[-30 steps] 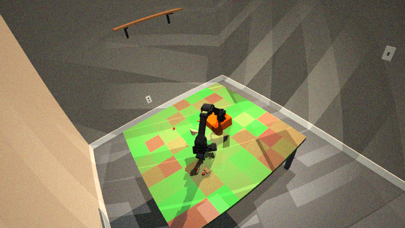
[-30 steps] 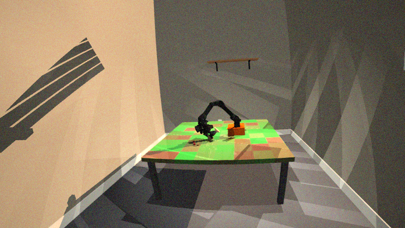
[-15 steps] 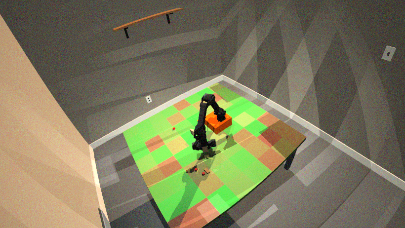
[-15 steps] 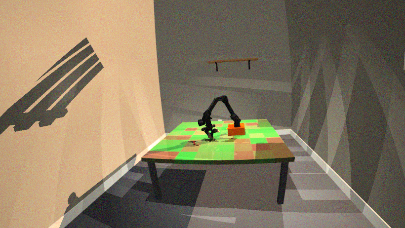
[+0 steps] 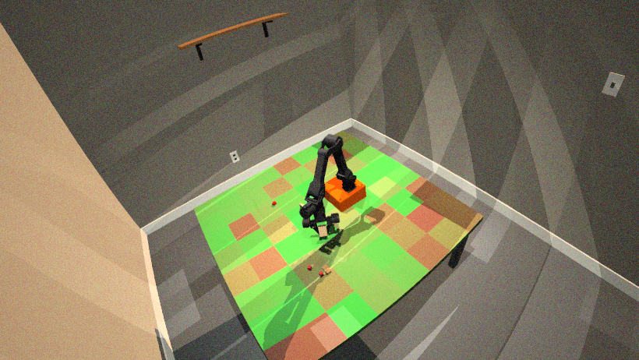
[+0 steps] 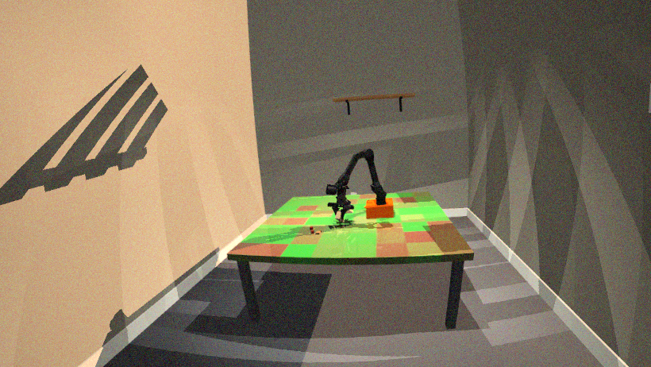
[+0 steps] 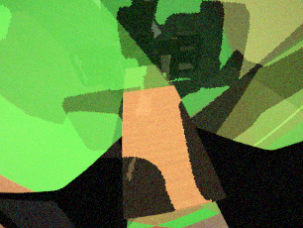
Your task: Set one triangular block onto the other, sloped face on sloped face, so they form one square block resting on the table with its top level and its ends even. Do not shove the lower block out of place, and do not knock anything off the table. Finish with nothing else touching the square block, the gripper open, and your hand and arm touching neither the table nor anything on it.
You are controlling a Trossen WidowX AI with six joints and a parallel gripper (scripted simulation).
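A tan triangular block [image 5: 323, 231] [image 6: 339, 217] [image 7: 149, 124] is between the fingers of my gripper [image 5: 323, 226] [image 6: 340, 214] [image 7: 156, 135], which is shut on it. The block hangs above the table [image 5: 371, 263] [image 6: 346, 245], apart from its shadow. In the wrist view a broad tan face shows, partly in dark shadow; which face is sloped I cannot tell. A pale piece [image 5: 301, 205] that looks like the other triangular block shows beside the arm in the top view, mostly hidden behind it. It lies apart from the held block, nearer the arm's base. Its slope is hidden.
Two small red objects [image 5: 309, 267] [image 5: 321, 273] and a small orange-tan piece [image 5: 327, 270] [image 6: 317, 232] lie in front of the gripper. Another small red object [image 5: 273, 202] lies farther back left. The arm stands on an orange box [image 5: 341, 202] [image 6: 379, 210].
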